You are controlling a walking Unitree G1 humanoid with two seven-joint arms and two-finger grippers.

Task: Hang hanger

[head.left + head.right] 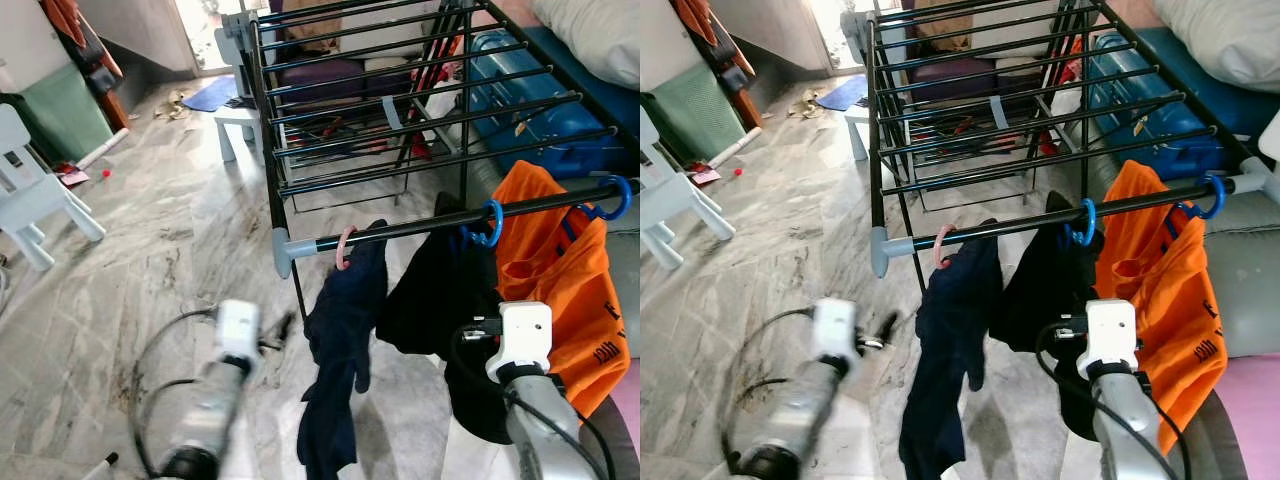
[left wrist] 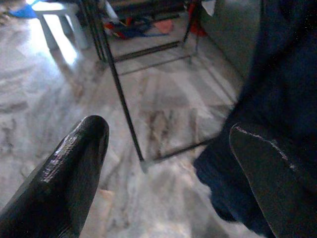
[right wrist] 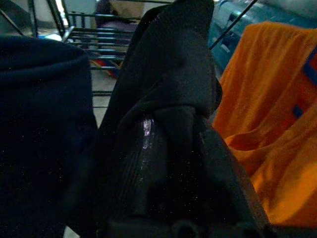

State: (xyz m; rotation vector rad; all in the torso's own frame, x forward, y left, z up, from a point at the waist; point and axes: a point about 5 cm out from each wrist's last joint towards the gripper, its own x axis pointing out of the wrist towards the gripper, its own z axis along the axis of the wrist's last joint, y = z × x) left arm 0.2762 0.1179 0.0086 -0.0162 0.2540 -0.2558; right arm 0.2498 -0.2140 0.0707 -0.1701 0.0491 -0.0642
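Observation:
A black drying rack (image 1: 400,110) has a front rail (image 1: 420,228) carrying three hooks. From a pink hanger hook (image 1: 344,247) hangs a navy garment (image 1: 340,340). A blue hook (image 1: 490,222) holds a black garment (image 1: 440,290), and another blue hook (image 1: 617,197) holds an orange garment (image 1: 560,270). My left gripper (image 2: 168,134) is open and empty, low beside the navy garment, with its arm (image 1: 225,370) blurred. My right gripper (image 3: 173,144) is pressed into the black garment, its fingers (image 3: 148,163) together with cloth folded over the tips.
A white child's chair (image 1: 30,200) stands at the far left, a white stool (image 1: 235,125) behind the rack. Blue bags (image 1: 530,90) and a white pillow (image 1: 600,30) lie at the right. A black cable (image 1: 150,380) loops over the marble floor (image 1: 150,250).

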